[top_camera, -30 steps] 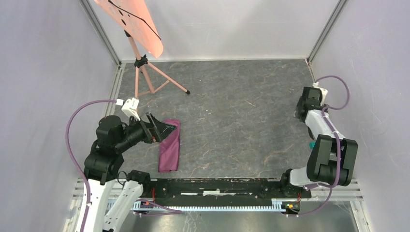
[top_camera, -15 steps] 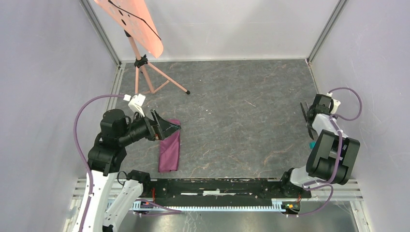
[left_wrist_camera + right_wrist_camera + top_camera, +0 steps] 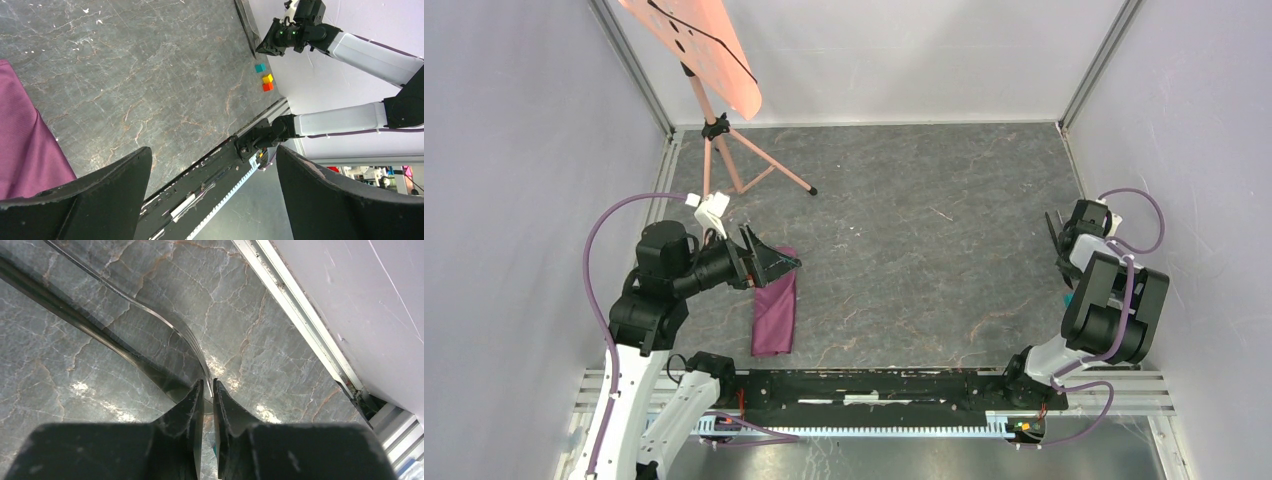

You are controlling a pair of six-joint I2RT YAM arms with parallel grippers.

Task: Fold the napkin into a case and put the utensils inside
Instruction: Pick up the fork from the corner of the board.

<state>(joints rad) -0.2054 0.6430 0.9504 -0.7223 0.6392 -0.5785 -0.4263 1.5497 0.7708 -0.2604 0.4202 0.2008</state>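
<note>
- Top view: we judge the folding done. The napkin (image 3: 774, 320) lies as a long narrow case (image 3: 776, 295) on the tabletop (image 3: 924, 220), left of centre and toward the near edge. It is flat, with nothing visibly in it. The left pincer (image 3: 772, 256) hangs wide open over its far end, holding nothing. The right arm (image 3: 1114, 305) is tucked against the right wall, well apart from the case.
- Left wrist view: between the spread fingers we see a corner of the case at the left edge, with no metal on or in it. Across the tabletop, by the right wall, the utensils (image 3: 246, 22) lie side by side as a dark strip. The right pincer (image 3: 261, 47) points at their near end. Three small cubes (image 3: 265, 78) sit just nearer, loose on the tabletop.
- Right wrist view: the fork (image 3: 165, 325) and the darker second piece (image 3: 75, 310) lie close together. The right pincer's fingers stand almost together, with the fork's tined end in the slit between them. We judge that a grip on the fork, though we cannot tell whether it is off the surface.
- Left to do, as we judge it: bring both pieces across to the left and slide them into the case.
</note>
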